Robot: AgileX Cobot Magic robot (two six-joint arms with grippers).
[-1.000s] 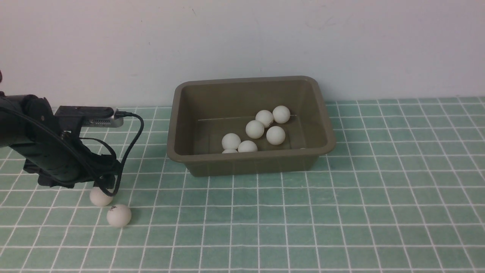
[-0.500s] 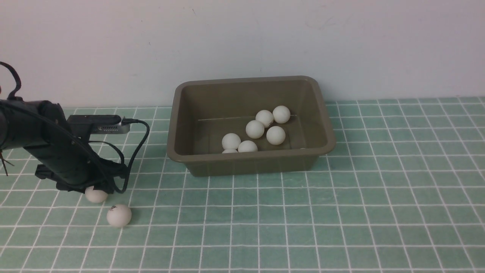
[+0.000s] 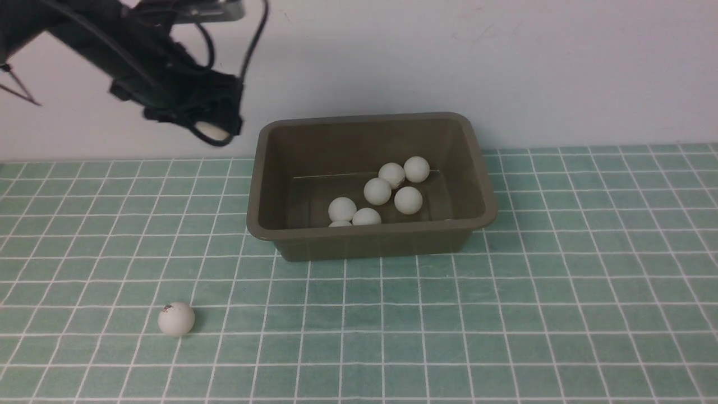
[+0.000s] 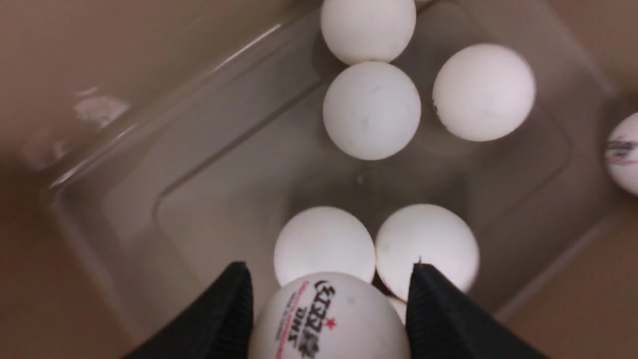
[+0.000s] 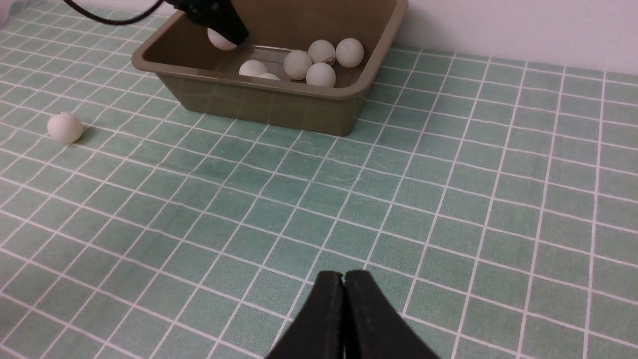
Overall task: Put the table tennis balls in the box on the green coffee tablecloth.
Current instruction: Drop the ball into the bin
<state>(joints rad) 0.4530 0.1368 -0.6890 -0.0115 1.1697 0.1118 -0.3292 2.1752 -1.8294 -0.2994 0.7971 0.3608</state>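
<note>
— We see the left hand [image 4: 330,319] gripping a printed table tennis ball [image 4: 329,324] above the box [image 3: 370,243], mid-transfer. Our right hand [image 5: 344,279] is clenched, idle over the green coffee tablecloth [image 3: 426,336].

— And the box?

— Near the tabletop's far edge, seven balls visible inside in the front view. One loose ball [image 3: 176,319] sits toward the tabletop's near left corner.

— What does our next move call for?

— We judge: centre over the box, lower past the rim, release gently so nothing bounces out. Then we fetch the loose one.
</note>
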